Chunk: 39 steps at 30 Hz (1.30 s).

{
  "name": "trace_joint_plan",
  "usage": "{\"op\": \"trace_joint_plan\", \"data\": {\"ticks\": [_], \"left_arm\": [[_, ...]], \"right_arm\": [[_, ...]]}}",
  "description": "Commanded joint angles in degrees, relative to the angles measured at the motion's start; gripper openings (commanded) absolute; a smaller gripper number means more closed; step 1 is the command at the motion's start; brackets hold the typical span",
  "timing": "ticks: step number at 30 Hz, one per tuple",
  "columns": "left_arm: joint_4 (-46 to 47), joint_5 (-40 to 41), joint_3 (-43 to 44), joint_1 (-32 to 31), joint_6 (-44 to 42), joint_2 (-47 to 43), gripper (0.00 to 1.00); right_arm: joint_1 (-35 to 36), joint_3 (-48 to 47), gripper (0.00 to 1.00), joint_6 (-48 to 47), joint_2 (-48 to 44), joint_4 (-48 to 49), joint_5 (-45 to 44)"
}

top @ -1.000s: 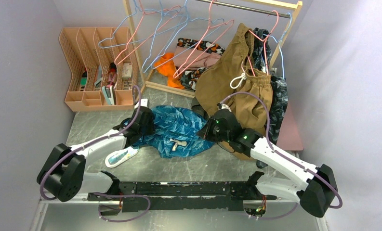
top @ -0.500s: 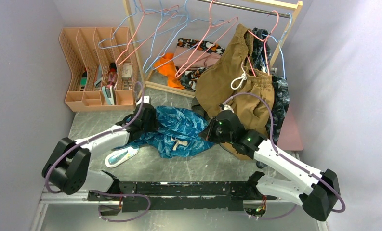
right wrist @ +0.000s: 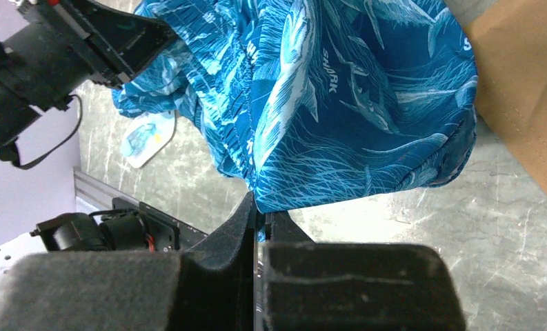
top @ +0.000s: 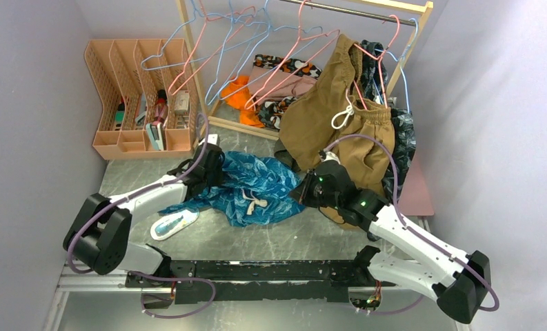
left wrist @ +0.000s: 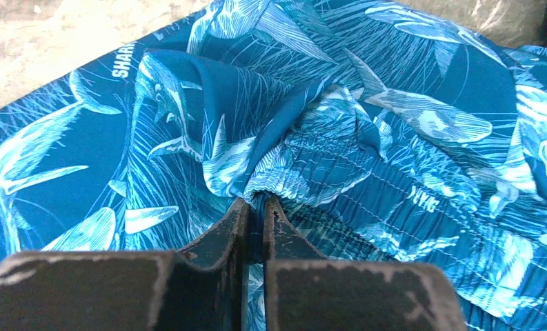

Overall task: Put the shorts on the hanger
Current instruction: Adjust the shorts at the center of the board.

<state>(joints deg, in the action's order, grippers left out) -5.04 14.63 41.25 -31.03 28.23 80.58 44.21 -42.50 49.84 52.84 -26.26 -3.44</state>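
The teal-blue shark-print shorts (top: 256, 186) lie bunched on the grey table between my two grippers, with the cream drawstring (top: 256, 202) on top. My left gripper (top: 212, 169) is shut on the elastic waistband at their left end; the left wrist view shows a fold of cloth (left wrist: 312, 158) pinched between the gripper's fingertips (left wrist: 256, 207). My right gripper (top: 303, 193) is shut on their right edge, which the right wrist view shows as the hem of the shorts (right wrist: 339, 103) held in the closed gripper (right wrist: 260, 214). Pink wire hangers (top: 292, 69) hang on the rail behind, apart from both grippers.
A wooden clothes rack (top: 187, 62) stands at the back with light-blue hangers, tan-brown shorts (top: 339, 124) and a dark patterned garment (top: 398, 152). A peach desk organizer (top: 139, 96) is at the back left. A small white-and-blue object (top: 174, 224) lies near the left arm.
The left gripper has just closed on the shorts, and the right gripper has moved slightly to the right. The shorts lie almost as they did before.
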Motion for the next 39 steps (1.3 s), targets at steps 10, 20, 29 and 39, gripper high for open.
{"op": "trace_joint_plan", "data": {"ticks": [10, 20, 29, 39], "left_arm": [[-34.48, 6.05, 9.55, 0.62, 5.68, -18.52, 0.07], [-43.42, -3.08, 13.38, 0.62, 4.49, -21.26, 0.07], [-30.0, -5.78, 5.64, 0.75, 6.25, -12.13, 0.07], [-28.28, -4.06, 7.55, 3.91, 2.86, -7.54, 0.07]], "right_arm": [[-0.52, -7.64, 0.0, -8.11, 10.99, 5.22, 4.16], [-0.72, -4.05, 0.0, 3.57, 18.22, 16.07, 8.42], [-1.1, -2.22, 0.44, -6.52, 17.76, 9.76, 0.42], [9.14, -7.8, 0.57, -22.58, 13.38, -1.65, -12.97]]}}
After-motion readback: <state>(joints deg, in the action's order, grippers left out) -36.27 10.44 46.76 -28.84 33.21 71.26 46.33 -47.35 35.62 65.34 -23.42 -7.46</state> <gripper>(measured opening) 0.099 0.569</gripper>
